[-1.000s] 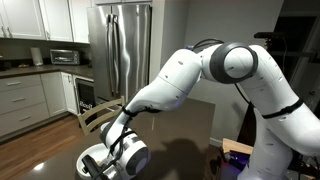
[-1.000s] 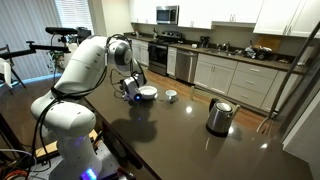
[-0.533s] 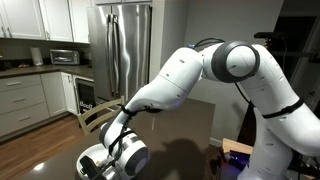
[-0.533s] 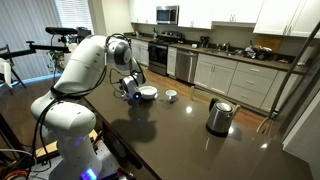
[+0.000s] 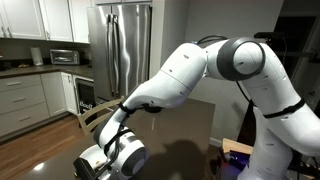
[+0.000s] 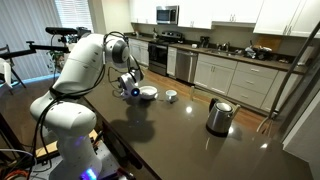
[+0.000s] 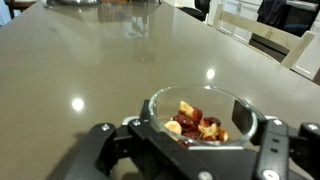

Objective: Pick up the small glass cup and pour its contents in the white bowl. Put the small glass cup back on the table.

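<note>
Dark table (image 7: pixel 60 60) | gripper (image 7: pixel 203 142) clamped on small glass cup (image 7: pixel 196 117) | white bowl (image 6: pixel 148 93) beside | steel kettle (image 6: pixel 219 116) well apart

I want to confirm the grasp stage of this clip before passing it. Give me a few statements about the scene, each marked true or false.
1. The small glass cup sits between the fingers of the gripper. True.
2. The cup is empty. False: it holds red and yellow pieces.
3. The steel kettle stands upright on the table. True.
4. The gripper hangs over the kettle. False: it is close by the white bowl, well away from the kettle.
</note>
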You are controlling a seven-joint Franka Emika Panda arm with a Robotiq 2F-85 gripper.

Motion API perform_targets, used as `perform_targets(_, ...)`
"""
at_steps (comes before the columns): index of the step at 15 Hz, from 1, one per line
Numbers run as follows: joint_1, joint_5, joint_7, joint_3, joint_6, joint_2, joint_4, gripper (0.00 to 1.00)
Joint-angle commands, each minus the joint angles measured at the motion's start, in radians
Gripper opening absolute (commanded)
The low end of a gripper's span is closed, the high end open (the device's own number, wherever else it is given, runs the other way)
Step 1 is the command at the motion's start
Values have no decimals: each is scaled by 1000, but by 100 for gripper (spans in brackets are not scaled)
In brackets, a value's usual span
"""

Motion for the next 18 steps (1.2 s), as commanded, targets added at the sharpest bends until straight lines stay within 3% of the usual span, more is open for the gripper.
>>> perform_targets(1,12,-43,71,11,81,-50,-2,57)
perform_targets(18,19,-254,272,28,261,-113,-15,57)
